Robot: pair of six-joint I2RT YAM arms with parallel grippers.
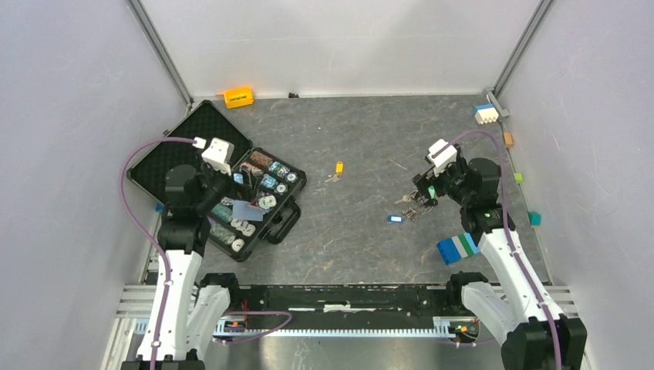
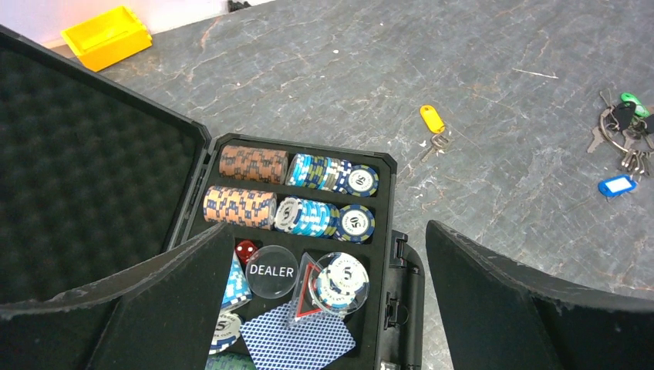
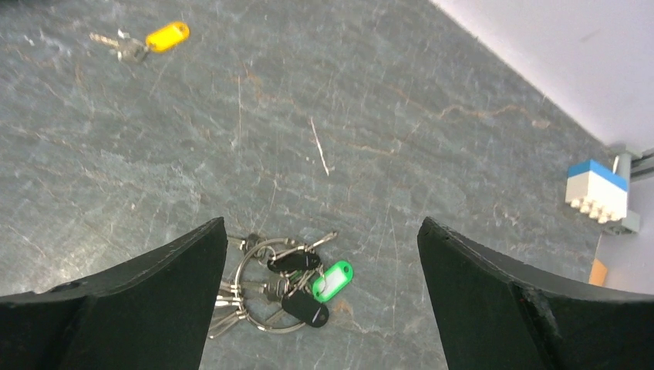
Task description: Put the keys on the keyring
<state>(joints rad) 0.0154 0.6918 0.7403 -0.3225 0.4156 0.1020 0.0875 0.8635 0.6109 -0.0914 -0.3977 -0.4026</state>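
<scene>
A silver keyring point(image 3: 262, 287) with several keys and black and green tags point(image 3: 333, 280) lies on the grey table; it also shows in the top view point(image 1: 415, 208) and the left wrist view point(image 2: 619, 129). My right gripper point(image 3: 321, 247) is open and hovers over the ring with nothing between its fingers; in the top view point(image 1: 426, 190) it is just above the ring. A loose key with a blue tag point(image 1: 396, 219) lies left of the ring. A loose key with a yellow tag point(image 1: 338, 167) lies near mid-table. My left gripper point(image 2: 328, 250) is open and empty over the case.
An open black case point(image 1: 181, 142) of poker chips, cards and a dealer button sits under the left arm. An orange-yellow block point(image 1: 238, 96) is at the back wall. A blue-green-white brick stack point(image 1: 458, 247) lies by the right arm. A white-blue brick point(image 1: 485, 114) is at the back right.
</scene>
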